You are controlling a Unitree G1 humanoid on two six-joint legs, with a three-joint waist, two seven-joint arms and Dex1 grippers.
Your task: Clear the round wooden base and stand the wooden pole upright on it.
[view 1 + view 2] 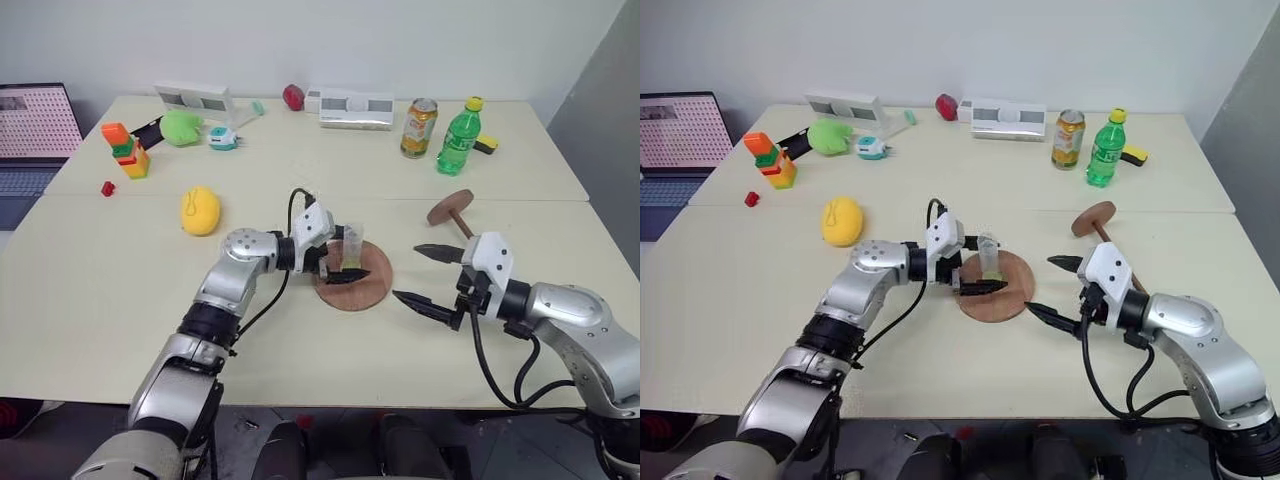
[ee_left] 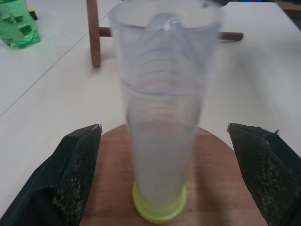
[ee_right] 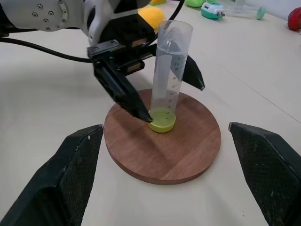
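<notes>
The round wooden base (image 1: 368,287) lies flat near the table's front. A clear plastic tube (image 1: 352,248) with a yellow-green bottom stands upright on it. My left gripper (image 1: 345,258) is open and reaches in from the left. Its fingers (image 2: 77,165) stand on either side of the tube (image 2: 162,117) with gaps showing. The wooden pole (image 1: 455,212) lies on the table behind and to the right of the base, its disc end pointing away. Just right of the base (image 3: 188,150), my right gripper (image 1: 408,272) is open and holds nothing.
A yellow toy (image 1: 200,211) lies to the left. At the back stand a green bottle (image 1: 458,137), a can (image 1: 418,127), white boxes (image 1: 355,107) and coloured blocks (image 1: 128,150). A laptop (image 1: 35,140) is at the far left. A seam (image 1: 300,197) crosses the table.
</notes>
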